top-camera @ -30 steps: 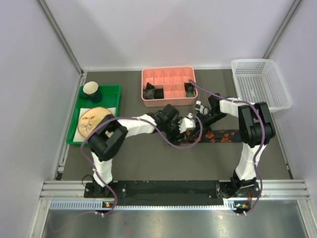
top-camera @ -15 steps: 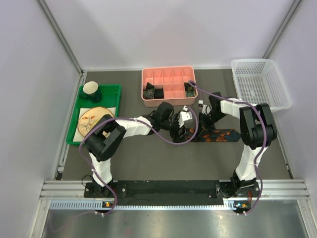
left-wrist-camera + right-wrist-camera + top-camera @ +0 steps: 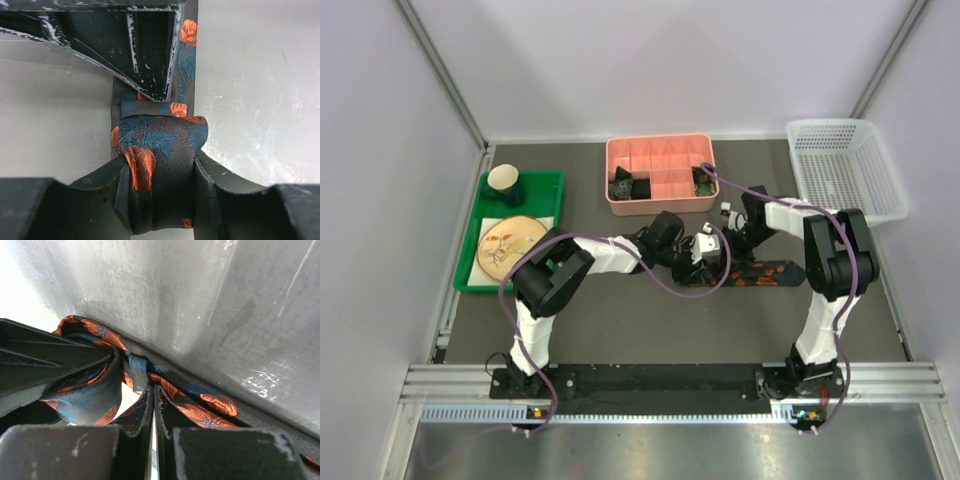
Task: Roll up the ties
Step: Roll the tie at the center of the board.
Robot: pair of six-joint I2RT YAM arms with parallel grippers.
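Dark grey table (image 3: pixel 620 330) boxed in by pale lilac walls. White basket (image 3: pixel 845 170) at far right corner, green tray (image 3: pixel 545 182) along left edge, pink box (image 3: pixel 660 140) at far edge. Right of centre, orange-flowered tie (image 3: pixel 770 273) lying flat, rolled end clamped in left gripper (image 3: pixel 159 172). Right gripper (image 3: pixel 153 392) pinched closed, tips against the strip.

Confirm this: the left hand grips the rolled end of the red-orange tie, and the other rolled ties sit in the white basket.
One detail is wrong. The other rolled ties sit in the pink divided box, not in the white basket, as the top external view shows. The rest holds: the left hand grips the rolled end of the red-orange tie.
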